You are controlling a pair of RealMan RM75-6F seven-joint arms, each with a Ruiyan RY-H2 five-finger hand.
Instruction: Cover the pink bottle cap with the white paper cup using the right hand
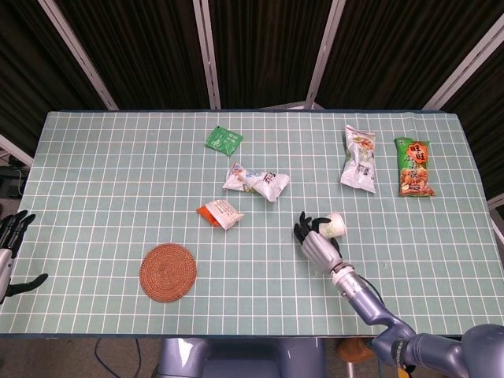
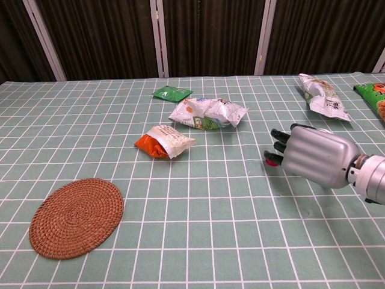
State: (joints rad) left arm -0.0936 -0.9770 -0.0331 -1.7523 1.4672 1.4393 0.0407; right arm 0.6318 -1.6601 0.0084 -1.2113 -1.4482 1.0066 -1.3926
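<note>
The white paper cup (image 1: 336, 226) lies on its side on the green checked table (image 1: 118, 197), right of centre. My right hand (image 1: 316, 240) lies against its left side and does not grip it yet, with fingers only slightly bent. In the chest view the right hand (image 2: 313, 155) hides the cup, and the pink bottle cap (image 2: 272, 161) peeks out on the table just below the fingertips. The head view does not show the cap. My left hand (image 1: 9, 252) hangs off the table's left edge, fingers apart and holding nothing.
A round woven coaster (image 1: 168, 272) lies front left. An orange-white packet (image 1: 220, 213), a white snack bag (image 1: 257, 180) and a green sachet (image 1: 224, 140) sit left of and behind the hand. Two more snack bags (image 1: 358, 160) (image 1: 414, 167) lie at the back right.
</note>
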